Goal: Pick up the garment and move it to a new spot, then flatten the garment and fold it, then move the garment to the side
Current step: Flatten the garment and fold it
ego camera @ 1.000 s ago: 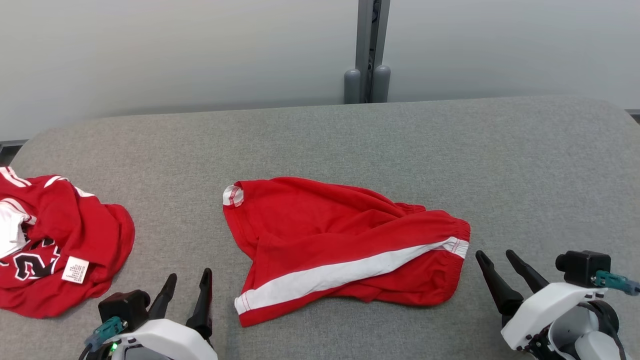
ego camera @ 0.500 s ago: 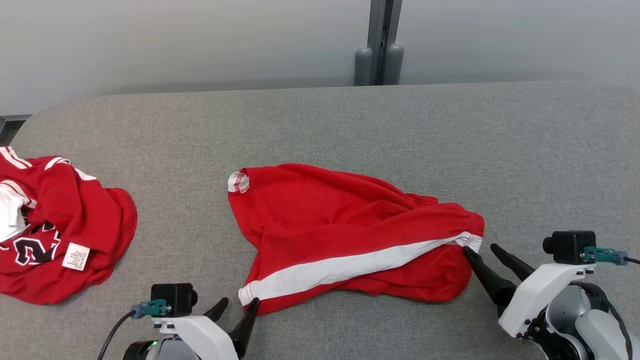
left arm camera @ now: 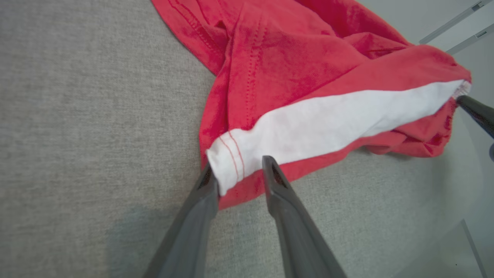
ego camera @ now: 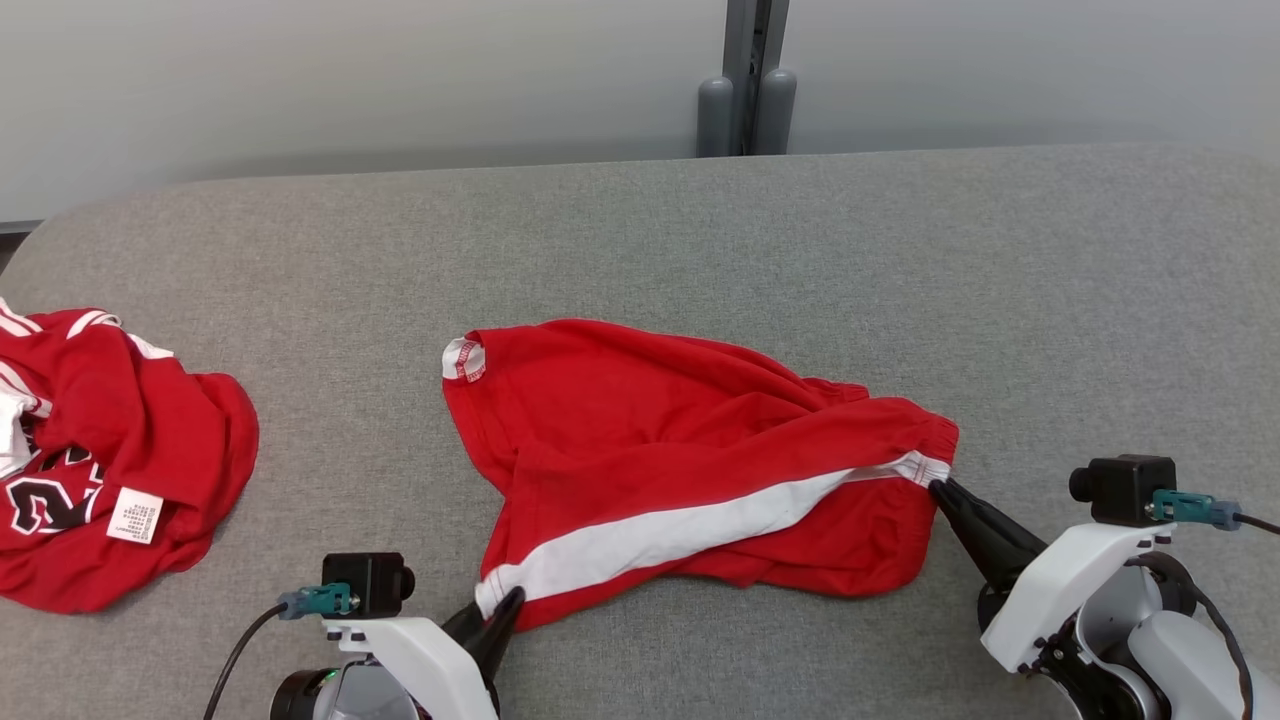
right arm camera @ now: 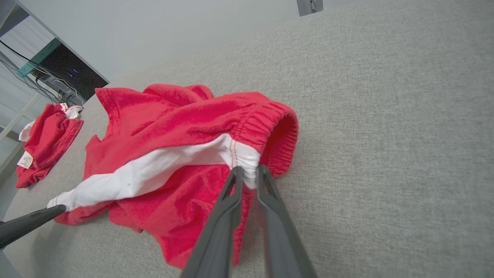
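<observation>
Where the garment (ego camera: 650, 440) lies: middle of the grey padded table (ego camera: 700, 240), crumpled, between both grippers
Look: red shorts, white side stripe, gathered waistband at the right end
Left gripper (left arm camera: 239, 173): fingers apart — straddling the stripe's hem end
Right gripper (right arm camera: 247, 170): fingers clenched on the stripe's waistband end

The shorts (ego camera: 680, 450) lie mid-worktop (ego camera: 1000, 280), closer to its near edge. A jersey (ego camera: 130, 450) lies at the left edge, well apart. The left pincer (ego camera: 500, 605) meets the shorts' near-left corner, and the right pincer (ego camera: 940, 487) meets their right end.
</observation>
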You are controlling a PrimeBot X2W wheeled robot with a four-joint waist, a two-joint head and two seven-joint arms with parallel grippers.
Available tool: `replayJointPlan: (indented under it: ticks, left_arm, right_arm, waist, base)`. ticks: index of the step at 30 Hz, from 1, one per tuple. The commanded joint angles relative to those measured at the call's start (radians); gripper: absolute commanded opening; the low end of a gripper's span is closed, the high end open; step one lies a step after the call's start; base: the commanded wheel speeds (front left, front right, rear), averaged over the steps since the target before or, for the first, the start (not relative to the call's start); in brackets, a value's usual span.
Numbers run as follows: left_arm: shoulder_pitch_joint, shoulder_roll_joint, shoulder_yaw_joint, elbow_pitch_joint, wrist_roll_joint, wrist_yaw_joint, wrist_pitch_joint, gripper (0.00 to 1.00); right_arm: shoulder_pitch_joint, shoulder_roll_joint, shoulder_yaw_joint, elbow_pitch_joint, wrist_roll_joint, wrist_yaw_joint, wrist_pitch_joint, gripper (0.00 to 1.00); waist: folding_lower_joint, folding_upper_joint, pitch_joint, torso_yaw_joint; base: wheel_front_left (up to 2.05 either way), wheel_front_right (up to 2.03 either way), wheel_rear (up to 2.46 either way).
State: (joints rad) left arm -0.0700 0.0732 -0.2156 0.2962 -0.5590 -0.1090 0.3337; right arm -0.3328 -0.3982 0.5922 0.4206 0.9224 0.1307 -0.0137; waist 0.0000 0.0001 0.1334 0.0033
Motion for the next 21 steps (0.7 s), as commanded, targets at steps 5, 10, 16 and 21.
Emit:
replayJointPlan:
  ticks: [5, 10, 16, 21]
  left_arm:
    - [-0.016, 0.009, -0.011, -0.002, -0.014, -0.009, -0.015, 0.0]
    - [0.017, 0.039, -0.012, -0.068, -0.028, -0.015, -0.038, 0.0]
    - [0.006, 0.071, -0.01, -0.176, -0.019, -0.012, -0.024, 0.0]
    - [-0.094, 0.137, -0.028, -0.236, 0.047, -0.009, 0.017, 0.0]
  right_arm:
    - [-0.021, -0.015, 0.034, 0.008, 0.02, 0.0, -0.044, 0.0]
    - [-0.009, -0.045, 0.07, -0.002, 0.058, 0.0, -0.117, 0.0]
    - [-0.011, -0.067, 0.085, -0.052, 0.091, 0.0, -0.161, 0.0]
    - [-0.071, -0.089, 0.094, -0.09, 0.127, 0.0, -0.163, 0.0]
  waist:
    - [0.0, -0.0001, -0.009, 0.003]
    - [0.0, -0.0001, -0.049, 0.006]
    - [0.0, -0.0001, -0.076, 0.005]
    - [0.0, -0.0001, -0.069, -0.002]
  base:
    - [0.0, 0.0, 0.0]
    - [0.0, 0.0, 0.0]
    - [0.0, 0.0, 0.0]
    - [0.0, 0.0, 0.0]
